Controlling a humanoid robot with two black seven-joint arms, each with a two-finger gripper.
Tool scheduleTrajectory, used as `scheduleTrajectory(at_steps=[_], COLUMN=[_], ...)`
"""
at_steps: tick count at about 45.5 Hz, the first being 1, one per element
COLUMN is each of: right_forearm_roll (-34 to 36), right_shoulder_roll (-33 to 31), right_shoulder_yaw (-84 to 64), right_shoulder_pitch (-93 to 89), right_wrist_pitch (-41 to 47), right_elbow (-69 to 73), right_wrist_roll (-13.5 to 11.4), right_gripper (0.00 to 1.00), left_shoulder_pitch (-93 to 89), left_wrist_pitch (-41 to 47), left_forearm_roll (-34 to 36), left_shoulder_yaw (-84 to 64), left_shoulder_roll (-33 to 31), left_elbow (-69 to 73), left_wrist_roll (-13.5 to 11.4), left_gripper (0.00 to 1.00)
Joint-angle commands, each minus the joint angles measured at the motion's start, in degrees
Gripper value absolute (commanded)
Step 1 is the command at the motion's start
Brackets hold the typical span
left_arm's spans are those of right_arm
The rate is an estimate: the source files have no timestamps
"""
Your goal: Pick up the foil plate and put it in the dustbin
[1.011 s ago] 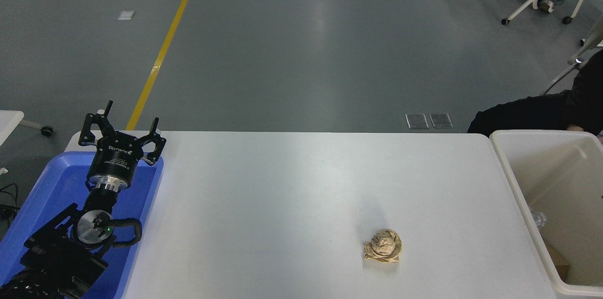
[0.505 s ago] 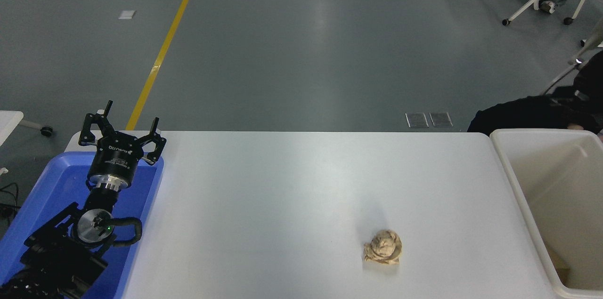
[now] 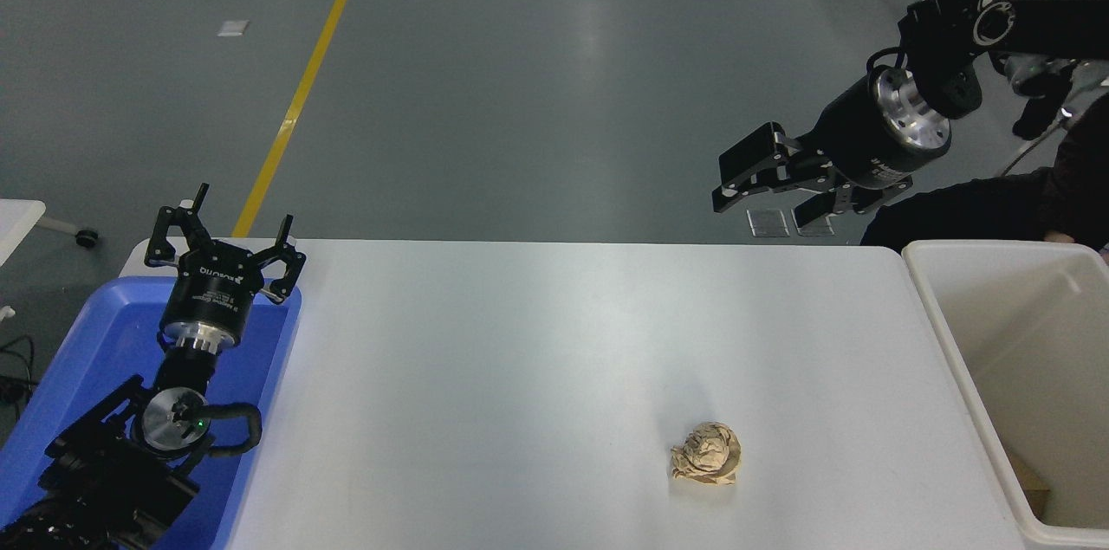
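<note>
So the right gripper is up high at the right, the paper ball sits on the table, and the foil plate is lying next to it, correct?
Not quite. The head view shows no foil plate on the white table; only the crumpled paper ball lies there. The right gripper is indeed raised at the right, beyond the table's far edge, near the dustbin.

Single high head view, facing forward and down over the white table [image 3: 520,342]

A crumpled brown paper ball [image 3: 706,452] lies on the white table [image 3: 520,359], well apart from the blue tray [image 3: 95,333].
</note>
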Motion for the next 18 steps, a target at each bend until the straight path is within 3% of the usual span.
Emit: scheduleTrajectory(at_steps=[1, 18], right_forearm_roll=[6.9, 7.0], right_shoulder_roll=[2.8, -3.3], right_shoulder_yaw=[-4.7, -10.9], right_shoulder_pitch=[12.9, 19.3], right_wrist_pitch=[1.5, 1.5], right_elbow=[10.3, 15.0], right_wrist_roll=[-1.0, -1.2], right_gripper=[1.00, 1.00], left_shoulder_pitch=[0.0, 0.0], left_wrist_pitch=[0.0, 0.1], left_forearm_roll=[0.0, 0.0], left_shoulder_yaw=[0.0, 0.0], left_shoulder_roll=[0.1, 0.0], left_elbow=[0.0, 0.0], left_wrist_roll=[0.0, -0.1], left_gripper=[1.00, 1.00])
